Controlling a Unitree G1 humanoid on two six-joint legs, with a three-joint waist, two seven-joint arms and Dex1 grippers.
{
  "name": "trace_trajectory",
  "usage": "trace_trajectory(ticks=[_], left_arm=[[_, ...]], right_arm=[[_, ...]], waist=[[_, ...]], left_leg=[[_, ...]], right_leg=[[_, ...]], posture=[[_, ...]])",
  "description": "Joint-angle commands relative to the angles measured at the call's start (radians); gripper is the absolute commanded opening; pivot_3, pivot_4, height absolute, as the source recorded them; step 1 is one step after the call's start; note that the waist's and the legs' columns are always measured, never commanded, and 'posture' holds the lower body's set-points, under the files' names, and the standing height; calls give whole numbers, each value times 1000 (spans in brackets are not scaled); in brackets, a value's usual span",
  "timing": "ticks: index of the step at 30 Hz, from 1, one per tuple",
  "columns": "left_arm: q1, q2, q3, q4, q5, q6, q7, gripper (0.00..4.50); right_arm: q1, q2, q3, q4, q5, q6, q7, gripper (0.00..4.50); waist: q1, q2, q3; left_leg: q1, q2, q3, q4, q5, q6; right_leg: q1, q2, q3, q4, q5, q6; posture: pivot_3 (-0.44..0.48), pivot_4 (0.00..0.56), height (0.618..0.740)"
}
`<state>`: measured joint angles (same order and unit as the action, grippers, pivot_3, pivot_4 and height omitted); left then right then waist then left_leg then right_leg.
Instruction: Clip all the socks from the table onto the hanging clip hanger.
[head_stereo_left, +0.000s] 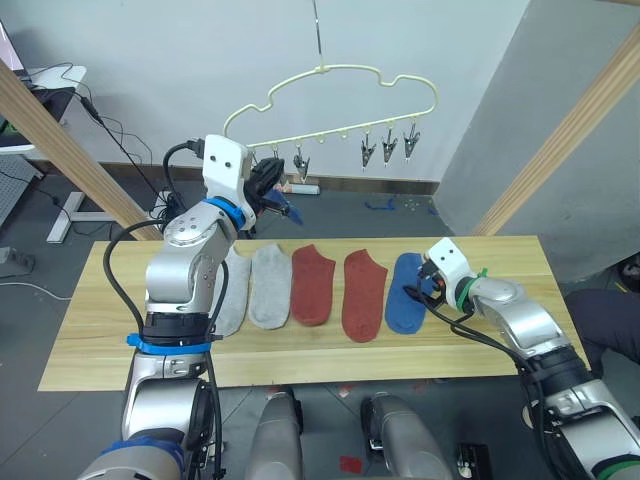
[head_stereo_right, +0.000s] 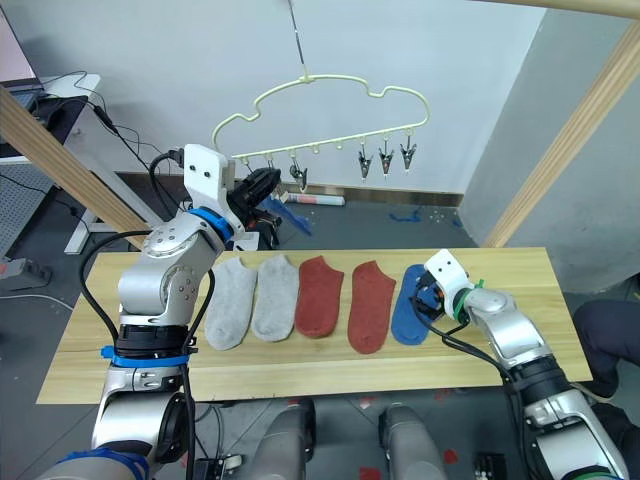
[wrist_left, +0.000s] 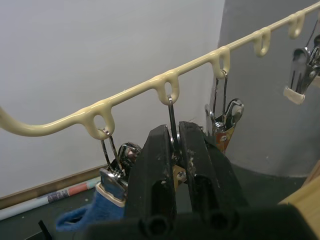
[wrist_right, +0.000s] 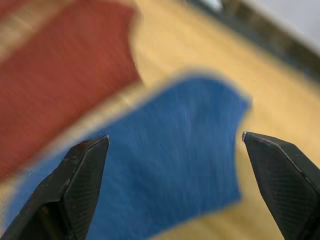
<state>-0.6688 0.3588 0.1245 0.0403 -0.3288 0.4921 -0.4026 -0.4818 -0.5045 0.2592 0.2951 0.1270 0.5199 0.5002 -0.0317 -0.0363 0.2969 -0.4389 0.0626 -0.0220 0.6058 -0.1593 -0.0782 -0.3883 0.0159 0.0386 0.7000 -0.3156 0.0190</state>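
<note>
Left gripper (wrist_left: 174, 165) clenched on a clip (wrist_left: 172, 150) of the clip hanger (head_stereo_left: 330, 75) at 11 o'clock, presumably prying it for a sock; right gripper (wrist_right: 172, 145) released, straddling the blue sock (head_stereo_left: 404, 292) on the table (head_stereo_left: 90, 320) at 3 o'clock, apparently for pickup.

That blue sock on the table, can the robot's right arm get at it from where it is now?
Probably yes. The right gripper hangs open directly over the blue sock, which lies flat on the table with nothing on top of it or between them.
</note>
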Motion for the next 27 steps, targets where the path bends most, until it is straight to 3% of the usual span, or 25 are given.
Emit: trace_trajectory(ticks=[1,5,12,17,19,23,27], left_arm=[[22,1,6,-48,-10,21,5,7],[49,-6,0,-84,-8,28,10,7],[61,8,11,-101,-15,52,3,0],[53,5,24,-99,-60,114,-11,0],[51,-1,38,-103,-102,165,-13,0],[25,-21,148,-90,-302,400,6,0],[-28,-43,320,-23,-543,636,56,0]], right_arm=[[-33,12,-4,140,-68,-118,4,4500],[-49,57,-14,240,-77,-188,37,4500],[-23,69,-29,250,-97,-215,79,2249],[38,45,-48,143,-84,-197,115,483],[62,30,-59,89,-83,-207,127,12],[125,-47,-90,-159,-37,-168,205,12],[142,-70,-144,-468,139,-11,299,12]], waist=[[2,0,0],[2,0,0],[2,0,0],[6,0,-1],[7,0,-1],[5,0,-1],[-4,0,-1]], left_leg=[[0,0,0,0,0,0],[0,0,0,0,0,0],[4,0,0,0,-2,3],[4,0,-1,1,-2,3],[4,0,-1,0,-2,3],[4,0,-1,0,-2,3],[4,0,0,1,-2,3]], right_leg=[[0,0,0,0,0,0],[1,0,0,0,0,1],[4,0,1,0,0,1],[5,0,1,0,0,2],[5,0,1,0,0,2],[5,0,1,0,0,2],[4,0,1,1,0,3]], posture=[[43,266,740],[55,268,740],[59,264,740],[54,255,740],[54,255,740],[53,250,740],[45,247,740]])
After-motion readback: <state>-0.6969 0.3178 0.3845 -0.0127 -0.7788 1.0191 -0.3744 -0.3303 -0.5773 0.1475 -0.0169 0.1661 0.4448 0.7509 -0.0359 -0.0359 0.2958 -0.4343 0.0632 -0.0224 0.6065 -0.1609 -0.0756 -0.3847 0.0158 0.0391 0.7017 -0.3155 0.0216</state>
